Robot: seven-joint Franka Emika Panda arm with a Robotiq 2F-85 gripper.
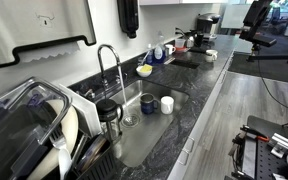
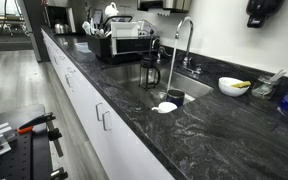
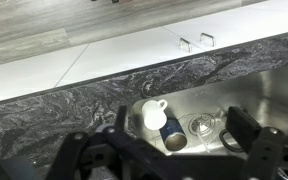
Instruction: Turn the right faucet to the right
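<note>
The right faucet point(image 1: 108, 62) is a tall thin chrome gooseneck at the back of the sink, its spout arching down over the basin; it shows in both exterior views point(image 2: 185, 38). My gripper point(image 3: 182, 135) appears in the wrist view and the first exterior view. It hovers off to the side of the sink with its two dark fingers spread wide apart and nothing between them. In the wrist view lie a white mug point(image 3: 154, 113), a blue cup point(image 3: 172, 135) and the drain point(image 3: 202, 125). I cannot make out the faucet in the wrist view.
A French press point(image 1: 108, 116) stands beside the faucet in the sink. A dish rack point(image 1: 34, 130) with plates sits on the counter. A bowl with something yellow in it point(image 2: 233, 86) sits on the faucet's other side. White cabinets point(image 3: 104, 55) run below the dark stone counter point(image 3: 54, 105).
</note>
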